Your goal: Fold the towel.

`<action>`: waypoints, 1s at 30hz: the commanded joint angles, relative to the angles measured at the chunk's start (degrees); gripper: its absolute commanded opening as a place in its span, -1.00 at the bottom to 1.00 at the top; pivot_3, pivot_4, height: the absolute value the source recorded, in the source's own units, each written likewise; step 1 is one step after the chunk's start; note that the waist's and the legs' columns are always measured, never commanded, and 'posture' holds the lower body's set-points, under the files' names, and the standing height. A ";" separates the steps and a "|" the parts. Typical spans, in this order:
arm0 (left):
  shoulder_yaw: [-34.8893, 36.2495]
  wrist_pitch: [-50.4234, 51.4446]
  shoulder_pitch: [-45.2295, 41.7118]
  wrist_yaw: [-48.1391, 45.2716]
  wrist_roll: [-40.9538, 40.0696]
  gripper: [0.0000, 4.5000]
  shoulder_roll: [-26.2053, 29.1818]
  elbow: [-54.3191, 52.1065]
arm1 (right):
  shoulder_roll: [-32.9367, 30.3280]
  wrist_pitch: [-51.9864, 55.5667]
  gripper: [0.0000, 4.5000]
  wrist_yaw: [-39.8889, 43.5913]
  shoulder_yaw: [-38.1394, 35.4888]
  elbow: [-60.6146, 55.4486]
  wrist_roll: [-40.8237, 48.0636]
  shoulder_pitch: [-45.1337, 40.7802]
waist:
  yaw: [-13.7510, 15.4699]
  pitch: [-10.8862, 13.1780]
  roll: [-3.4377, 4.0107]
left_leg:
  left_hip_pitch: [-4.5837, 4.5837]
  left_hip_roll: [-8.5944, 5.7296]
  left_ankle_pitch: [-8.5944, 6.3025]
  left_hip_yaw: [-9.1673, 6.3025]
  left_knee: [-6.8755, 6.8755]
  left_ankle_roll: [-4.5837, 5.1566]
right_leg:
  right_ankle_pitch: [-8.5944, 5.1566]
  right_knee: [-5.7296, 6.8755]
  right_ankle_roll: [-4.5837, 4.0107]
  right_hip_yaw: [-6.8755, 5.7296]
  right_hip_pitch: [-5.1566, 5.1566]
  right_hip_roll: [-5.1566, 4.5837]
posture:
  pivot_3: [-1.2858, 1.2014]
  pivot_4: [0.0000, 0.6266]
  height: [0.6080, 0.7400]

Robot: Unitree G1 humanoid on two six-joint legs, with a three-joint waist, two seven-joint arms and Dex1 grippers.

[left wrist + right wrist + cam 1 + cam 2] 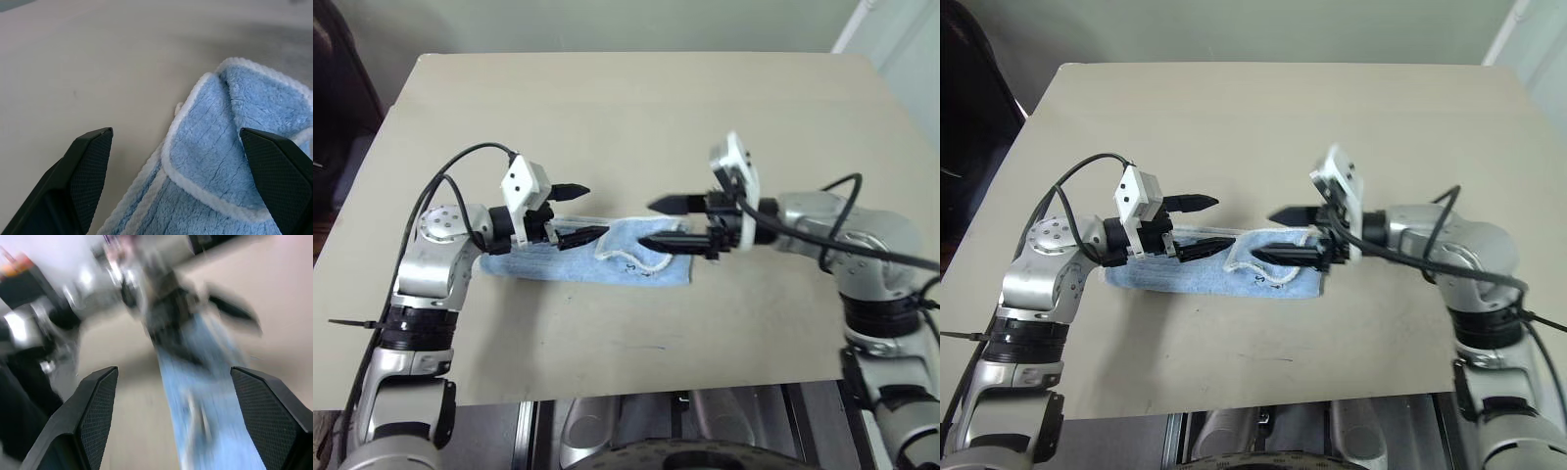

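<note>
The towel (563, 264) lies on the beige table (607, 117) as a long light blue strip with a white border. One white-edged corner is folded over near its right end (626, 257). My left gripper (595, 211) hovers over the towel's middle, open, with nothing between its fingers. In the left wrist view the towel's folded layers (215, 161) lie just beyond the two spread fingers. My right gripper (646, 223) points left above the towel's right end, also open and empty, facing the left gripper. The right wrist view shows the towel (210, 396) stretching away below that gripper.
The table's front edge (607, 397) runs well in front of the towel. Its left edge borders a dark piece of furniture (333, 98). Bare tabletop extends behind the towel and to both sides.
</note>
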 commanded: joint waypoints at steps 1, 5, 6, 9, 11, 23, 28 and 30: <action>-0.01 0.98 -0.87 -1.29 -1.25 1.00 0.01 -2.33 | -4.24 4.49 0.73 0.99 -2.98 -3.38 3.84 2.99 | -0.04 0.00 0.00 | 0.00 0.00 0.00 0.02 0.00 -0.01 | 0.00 0.00 0.01 0.01 0.00 0.00 | 0.03 -0.52 0.44; -1.55 1.37 0.09 -3.29 -0.25 1.00 1.05 -2.33 | -8.44 4.52 0.73 1.90 -2.46 -6.05 3.93 8.32 | -0.11 0.00 0.00 | 0.02 0.01 -0.01 0.02 -0.02 -0.04 | -0.02 0.02 0.04 0.01 0.00 0.01 | 0.03 -0.52 0.44; -1.87 1.44 0.26 -3.87 -0.14 1.00 1.19 -2.17 | -8.75 4.37 0.73 1.67 -1.89 -6.38 3.53 8.99 | -0.25 0.00 -0.01 | 0.01 0.01 -0.01 0.02 -0.02 -0.03 | -0.02 0.02 0.04 0.01 0.00 0.02 | 0.03 -0.52 0.44; -2.47 4.16 0.67 -6.01 -1.52 1.00 1.71 -2.70 | -8.50 3.54 0.73 0.62 0.33 -6.99 1.69 9.76 | -0.51 0.00 0.00 | 0.06 0.01 -0.05 0.03 -0.02 0.07 | -0.01 0.05 0.06 0.05 0.01 0.03 | 0.03 -0.52 0.44; -3.29 5.72 1.26 -8.31 -1.79 1.00 3.11 -3.28 | -7.59 2.72 0.73 -0.35 2.33 -6.59 -0.10 9.39 | -0.55 0.00 0.00 | 0.08 0.02 -0.07 0.02 -0.02 0.12 | 0.00 0.06 0.06 0.06 0.01 0.05 | 0.03 -0.52 0.44; -2.51 2.30 1.25 -8.04 0.95 1.00 3.65 0.63 | -1.22 -0.88 0.73 -1.37 7.25 -1.81 -5.50 5.53 | -0.35 0.00 0.00 | 0.08 0.04 -0.25 0.01 0.00 0.56 | 0.03 0.07 0.03 0.06 0.02 0.07 | 0.03 -0.52 0.44; -2.25 2.70 3.16 -7.93 0.65 1.00 3.99 -1.03 | 1.76 -2.24 0.73 -1.90 9.27 0.94 -8.36 4.01 | -0.40 0.00 0.00 | 0.06 0.04 -0.24 0.01 -0.01 0.53 | 0.03 0.07 0.03 0.06 -0.02 0.07 | 0.03 -0.52 0.44; -2.12 2.95 3.48 -7.77 0.54 1.00 4.02 -1.38 | 2.96 -3.22 0.73 -2.07 9.57 2.08 -9.41 3.24 | -0.40 0.00 0.00 | 0.06 0.04 -0.24 0.01 -0.01 0.53 | 0.04 0.09 0.01 0.05 -0.03 0.07 | 0.03 -0.52 0.44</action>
